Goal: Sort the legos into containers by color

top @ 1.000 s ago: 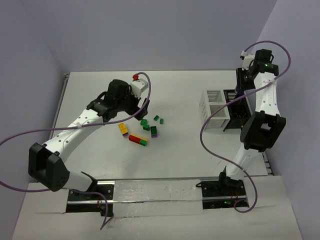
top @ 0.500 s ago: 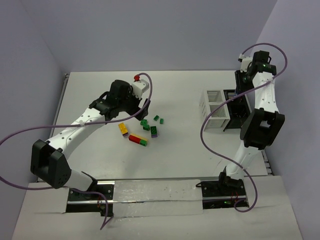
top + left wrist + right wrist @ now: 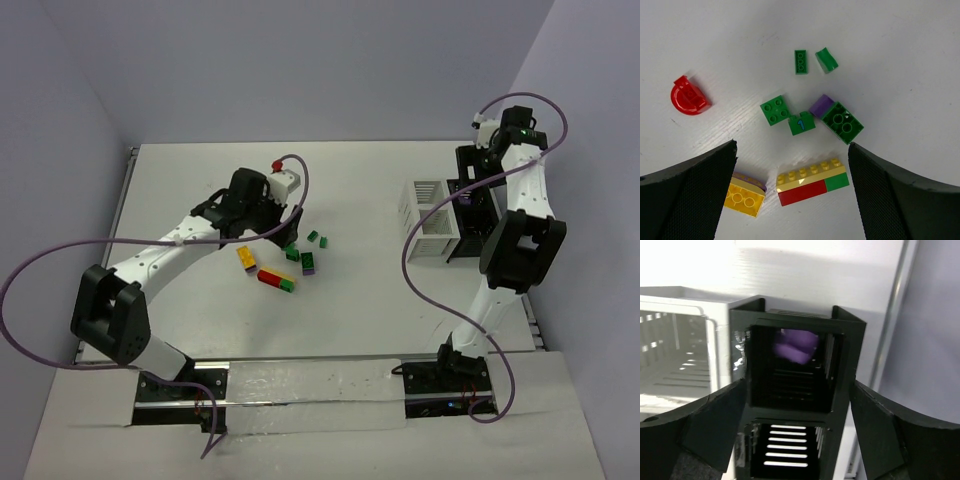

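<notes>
My left gripper (image 3: 792, 147) hangs open above the loose legos on the table. Straight below its gap lies a yellow, red and green bar (image 3: 812, 181), with a yellow brick (image 3: 745, 197) by the left finger. Beyond them are four small green bricks (image 3: 774, 110), a green brick with a purple one (image 3: 841, 121) and a red rounded piece (image 3: 688, 96). My right gripper (image 3: 799, 385) is open over the black container (image 3: 840, 325). A blurred purple brick (image 3: 796, 346) shows in its far compartment. The white container (image 3: 685, 365) stands to its left.
In the top view the lego pile (image 3: 290, 260) is left of centre and both containers (image 3: 445, 215) stand at the right, near the table's right edge rail (image 3: 535, 320). The right arm's purple cable (image 3: 420, 270) loops down in front of the containers.
My right gripper has opened over the black container, and the purple brick now shows in its far compartment. The left arm has come down, closer over the lego pile.
</notes>
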Action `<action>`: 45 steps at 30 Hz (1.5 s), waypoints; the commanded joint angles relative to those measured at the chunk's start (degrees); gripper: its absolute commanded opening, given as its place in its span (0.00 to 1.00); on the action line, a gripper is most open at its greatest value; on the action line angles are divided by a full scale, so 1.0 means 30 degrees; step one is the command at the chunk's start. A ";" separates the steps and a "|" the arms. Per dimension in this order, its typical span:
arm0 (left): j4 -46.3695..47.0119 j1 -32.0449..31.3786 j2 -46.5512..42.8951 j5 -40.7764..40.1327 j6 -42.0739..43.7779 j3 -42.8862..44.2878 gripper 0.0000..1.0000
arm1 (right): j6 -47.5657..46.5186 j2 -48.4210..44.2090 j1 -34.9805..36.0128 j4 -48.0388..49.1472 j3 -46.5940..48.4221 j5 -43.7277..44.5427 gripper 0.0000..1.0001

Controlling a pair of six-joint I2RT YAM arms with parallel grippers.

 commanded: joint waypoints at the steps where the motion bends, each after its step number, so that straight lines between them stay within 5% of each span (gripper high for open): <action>1: 0.1377 -0.0798 0.0437 -0.0551 -0.0348 -0.0356 0.96 | 0.0630 -0.2185 0.0121 -0.0800 0.0748 -0.1477 0.92; 7: 0.1271 -0.1948 0.1737 0.0703 0.1034 0.0035 0.84 | 0.1242 -0.5144 0.0840 -0.1321 -0.0142 -0.4005 1.00; 13: 0.2074 -0.1991 0.1259 0.3211 0.5583 -0.1044 0.92 | 0.1029 -0.6647 0.1244 -0.2349 -0.1523 -0.6435 1.00; 23: -0.1035 -0.1991 0.3770 0.7810 1.1933 0.1145 0.92 | 0.1170 -0.8266 0.2471 -0.2330 -0.3588 -0.7434 1.00; 38: -0.0761 -0.1975 0.6582 0.6301 1.2991 0.2053 0.83 | 0.1273 -0.8986 0.2971 -0.2431 -0.4335 -0.7828 1.00; 45: -0.0455 -0.1962 0.6633 0.5661 1.2929 0.1895 0.64 | 0.1736 -0.9234 0.3506 -0.2065 -0.4680 -0.7716 1.00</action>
